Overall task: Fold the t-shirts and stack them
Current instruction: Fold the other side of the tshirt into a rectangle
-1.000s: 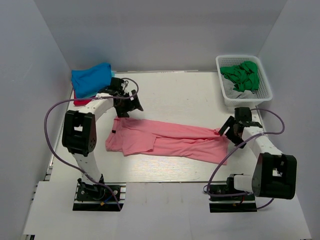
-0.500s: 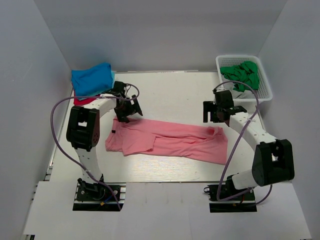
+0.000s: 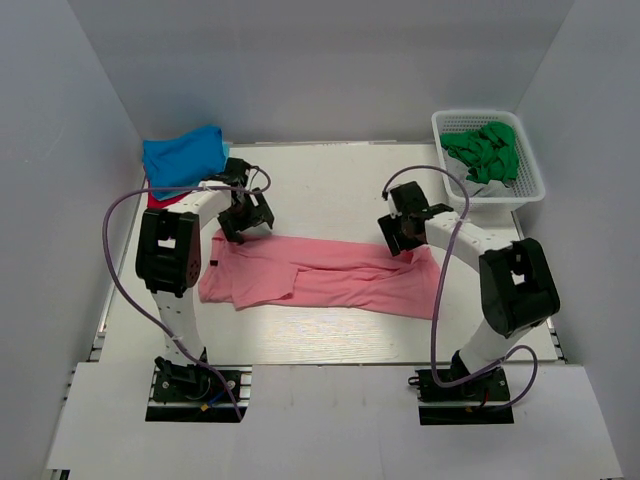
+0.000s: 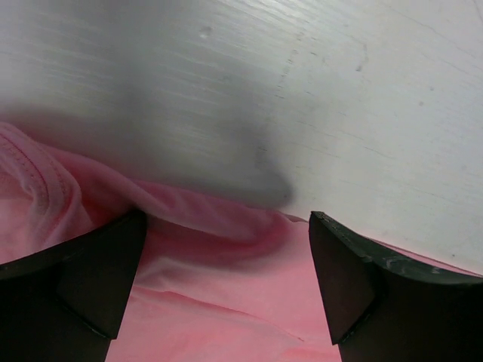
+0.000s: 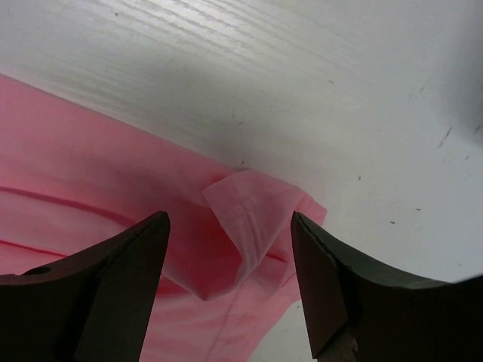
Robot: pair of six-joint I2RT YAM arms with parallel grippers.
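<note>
**Both arms at the far edge of the shirt.** My left tool (image 4: 226, 226) is released: its two dark fingers (image 4: 83, 279) stand wide apart above the far edge of the salmon-pink short-sleeved cloth t-shirt (image 3: 330, 280). A stitched hem of the shirt shows beside the left finger. I cannot tell whether the fingertips touch the cloth.

My right tool (image 5: 229, 219) is closing. Between its spread fingers lies a turned-over corner of the same shirt, on the pale wood-grain desk (image 3: 330, 180).

In the top view the pink shirt lies flat and stretched lengthwise across the middle of the desk. My left tool is at its far left edge and my right tool at its far right edge.

Well apart from it, in the far left corner, a bright blue folded cloth t-shirt (image 3: 183, 157) rests on a red cloth t-shirt (image 3: 165, 201), of which only an edge shows.

In the far right corner stands a white plastic mesh basket (image 3: 528, 172). It holds a crumpled green cloth garment (image 3: 485, 150) and a pale grey cloth (image 3: 480, 186) beneath it.
</note>
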